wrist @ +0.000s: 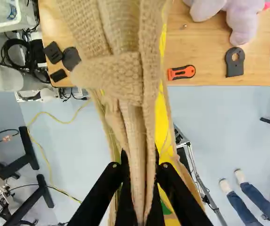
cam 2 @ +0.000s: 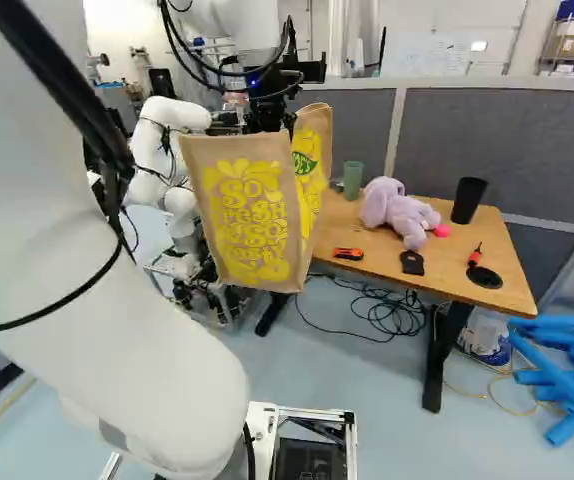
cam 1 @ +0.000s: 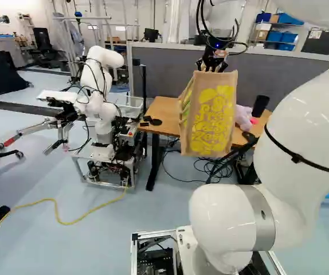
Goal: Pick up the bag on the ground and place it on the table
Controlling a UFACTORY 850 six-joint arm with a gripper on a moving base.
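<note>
Clock directions run from the bag in the base views, twelve being straight ahead of the base. In the left base view the claw holds the bag by its top, and it hangs upright in the air by the table, hiding part of it. A grey partition rises at twelve behind the table. Another robot stands at ten, with a white bin between it and the table. A yellow cable lies on the floor at eight.

In the right base view a green cup stands at one. Toward two and three the table carries a purple plush toy, a black cup, an orange cutter at the near edge, a flat black piece and a black disc. Black cables lie tangled under the table; blue tubes lie on the floor beyond its end, at about four.

In the wrist view the claw is closed down on the bag's folded cloth, pinched from both sides. With twelve straight ahead of it, the cutter is at one and small black pieces are at eleven.
</note>
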